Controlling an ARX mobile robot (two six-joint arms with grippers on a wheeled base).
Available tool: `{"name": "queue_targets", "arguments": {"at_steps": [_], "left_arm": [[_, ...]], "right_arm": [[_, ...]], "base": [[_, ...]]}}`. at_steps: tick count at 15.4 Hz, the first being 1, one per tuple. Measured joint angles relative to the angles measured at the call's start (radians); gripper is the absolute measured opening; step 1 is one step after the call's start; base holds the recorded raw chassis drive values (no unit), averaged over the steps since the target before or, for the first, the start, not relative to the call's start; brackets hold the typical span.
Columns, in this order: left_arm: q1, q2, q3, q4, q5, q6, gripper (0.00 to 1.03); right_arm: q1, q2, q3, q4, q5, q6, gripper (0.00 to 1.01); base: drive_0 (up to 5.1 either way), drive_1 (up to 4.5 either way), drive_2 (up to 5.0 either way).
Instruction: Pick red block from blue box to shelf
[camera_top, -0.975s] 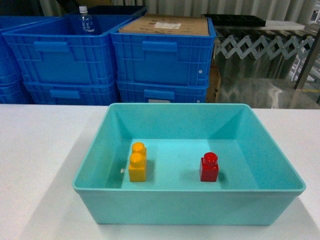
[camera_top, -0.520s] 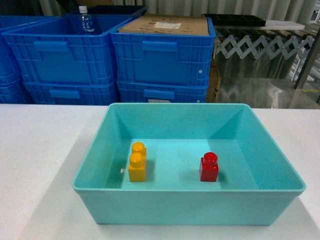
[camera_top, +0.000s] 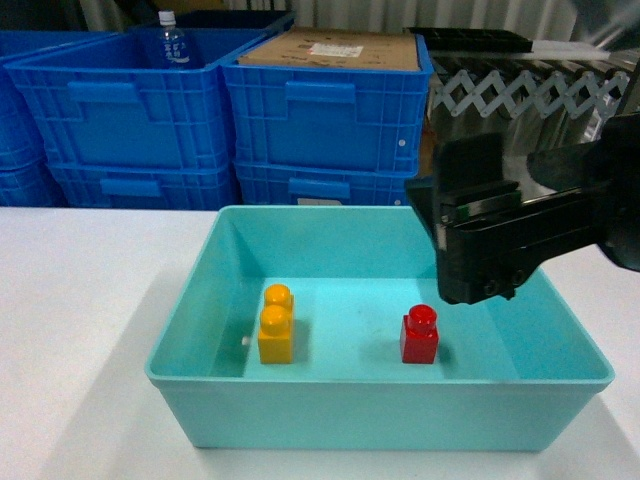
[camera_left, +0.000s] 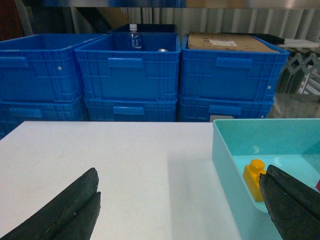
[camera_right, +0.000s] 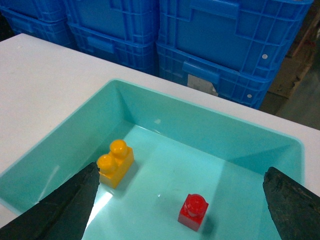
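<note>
Hovering spread over blue box (camera_top: 300, 420), right pincer (camera_top: 475, 255) above red block (camera_top: 419, 335).

Red block: your small glossy red plastic brick (camera_top: 419, 335) stands upright, stud up, right of centre on the box floor.
Blue box: your shallow turquoise plastic tub (camera_top: 380, 412) sits open.

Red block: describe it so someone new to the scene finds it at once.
On the white table stands the blue box. On its floor, right of centre, stands the red block, below the right gripper. It is red with one stud; the yellow brick to its left has two.
</note>
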Motion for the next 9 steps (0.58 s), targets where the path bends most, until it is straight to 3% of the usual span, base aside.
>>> {"name": "queue_targets", "arguments": {"at_steps": [6,9], "left_arm": [[0.0,0.0,0.0,0.0,0.0,0.0,0.98],[0.0,0.0,0.0,0.0,0.0,0.0,0.98]], "right_arm": [[-0.08,0.208,0.154,-0.041,-0.08,0.01,0.98],[-0.076,0.279,0.172,-0.026,-0.09,0.005,0.98]], "base": [[0.0,0.0,0.0],[0.0,0.0,0.0]]}}
